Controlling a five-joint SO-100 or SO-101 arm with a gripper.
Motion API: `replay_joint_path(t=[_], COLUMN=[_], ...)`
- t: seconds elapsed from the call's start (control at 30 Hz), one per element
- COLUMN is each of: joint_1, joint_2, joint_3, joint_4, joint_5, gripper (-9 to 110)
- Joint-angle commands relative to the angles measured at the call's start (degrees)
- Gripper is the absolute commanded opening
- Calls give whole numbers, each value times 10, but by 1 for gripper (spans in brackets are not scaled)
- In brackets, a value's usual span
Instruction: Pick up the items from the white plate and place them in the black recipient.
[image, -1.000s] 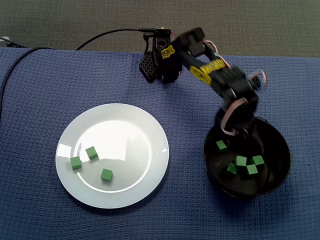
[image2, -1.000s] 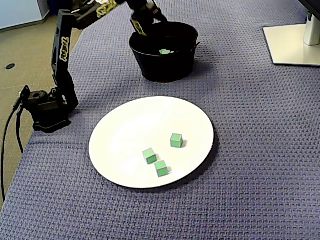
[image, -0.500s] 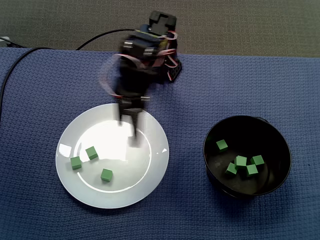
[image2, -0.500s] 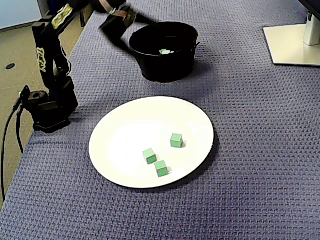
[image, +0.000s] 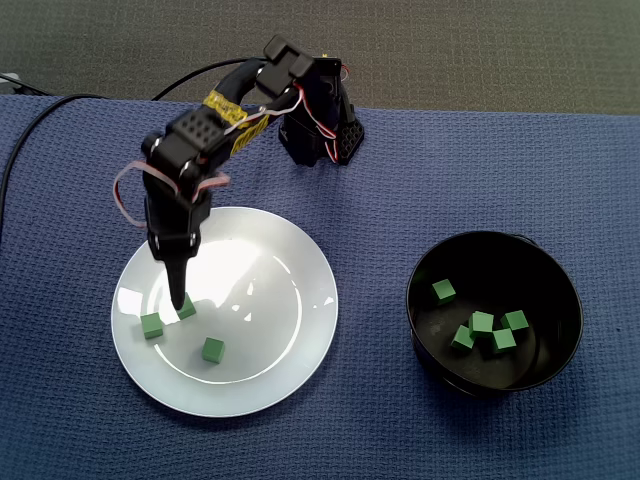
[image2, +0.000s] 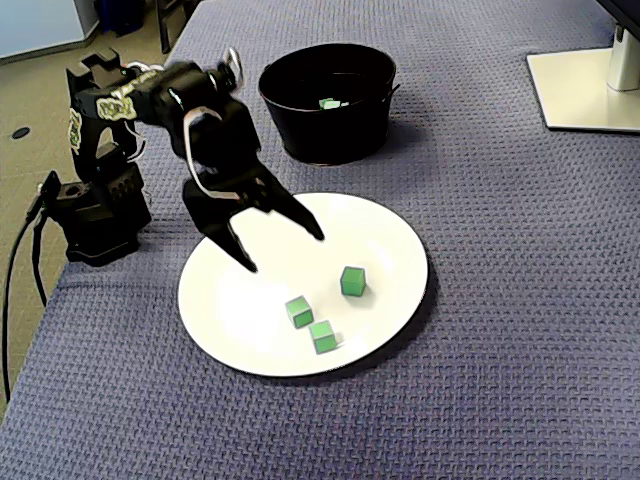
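Over the plate (image2: 390, 235), gripper (image2: 284, 252) spread wide and empty, fingertips (image2: 248, 264) aimed down at the white surface; well clear of it, not touching. On the plate, three green cubes. Nearest cube (image2: 299, 312) just off the gap between the fingers, toward the plate's near rim in a fixed view, not gripped. In a fixed view, that cube (image: 187, 306) right beside the tip of the gripper (image: 180, 298), on the plate's left half. Second cube (image2: 323, 336) just beside the first, closer to the plate's rim, apart from the fingers. Third cube (image2: 352, 281) alone, nearer the plate's middle, off to the side of one finger and untouched. Right of the plate in a fixed view, well apart from it, black bowl (image: 555, 275) with five bowl cubes (image: 483, 322) on its floor, four bunched and one apart. Beyond the plate's top edge in that view, arm base (image: 320, 135). Under the plate, blue woven cloth (image: 400, 180). Far from the plate, at the cloth's corner in a fixed view, white stand (image2: 585, 90)
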Motion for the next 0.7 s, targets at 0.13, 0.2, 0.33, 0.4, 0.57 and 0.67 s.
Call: replay_joint_path(t=[0.13,0.2,0.33,0.4,0.57,0.67], joint_1=[3,3,4,1,1,0], joint_2=[-56,-68,-86,-95,-115,-124], joint_3=[36,53,50,41,37,42], joint_4=[-56,-81,-98,-100,-122,-132], joint_5=[-23,-29,-28,-28,-30,-32], gripper=[29,29,28,27,25,23])
